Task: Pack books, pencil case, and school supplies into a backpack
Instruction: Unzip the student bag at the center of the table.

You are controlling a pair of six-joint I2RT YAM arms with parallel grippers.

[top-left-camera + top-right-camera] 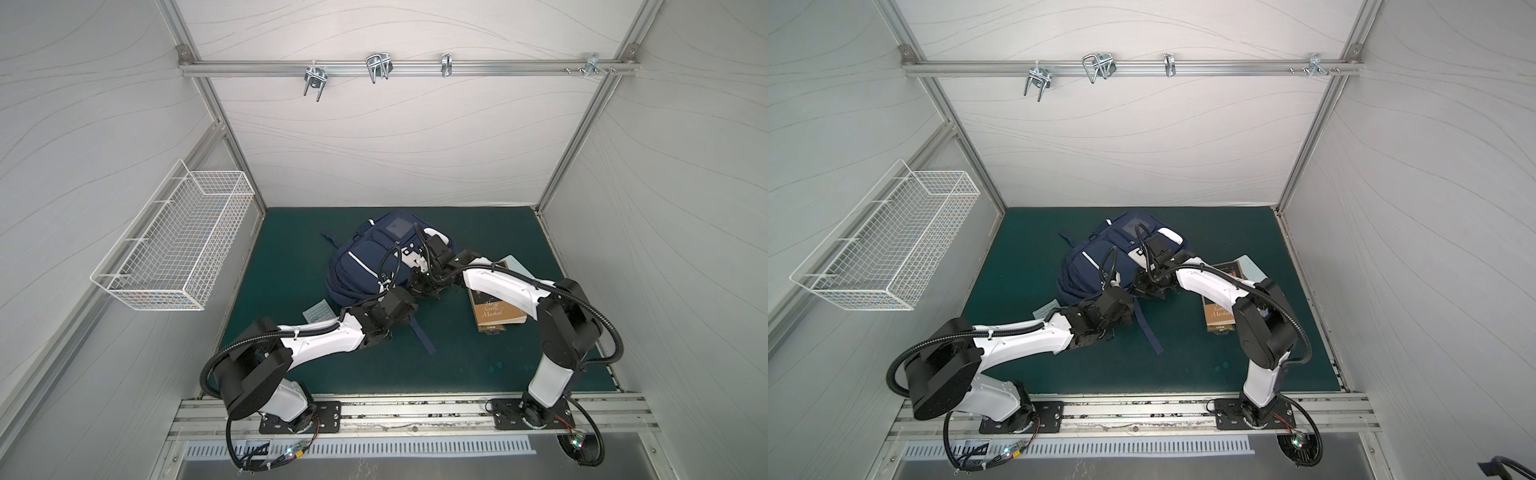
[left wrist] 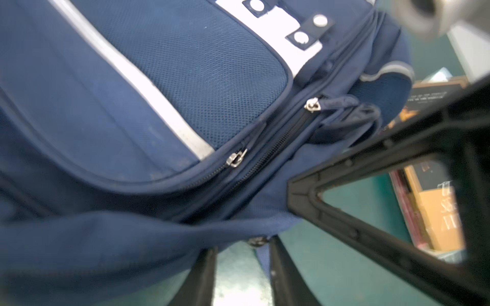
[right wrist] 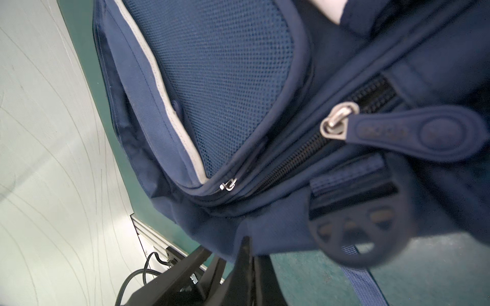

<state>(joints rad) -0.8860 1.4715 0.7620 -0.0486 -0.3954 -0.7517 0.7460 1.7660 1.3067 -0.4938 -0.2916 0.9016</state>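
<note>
While the right fingers (image 3: 245,265) are clamping the backpack (image 1: 361,257) hem, the left fingers (image 2: 201,278), narrowly apart, are only at the lower edge of that same hem.

The backpack (image 2: 132,92) is matt cloth with mesh panels, shiny metal zip sliders (image 2: 236,159) and a smooth rubbery pull (image 3: 413,132); the table (image 1: 291,257) looks matt.

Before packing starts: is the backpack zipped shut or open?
Shut, as far as shown: on the backpack the zipper teeth are meshed in both wrist views, no lining shows, and the books lie outside on the mat.
</note>
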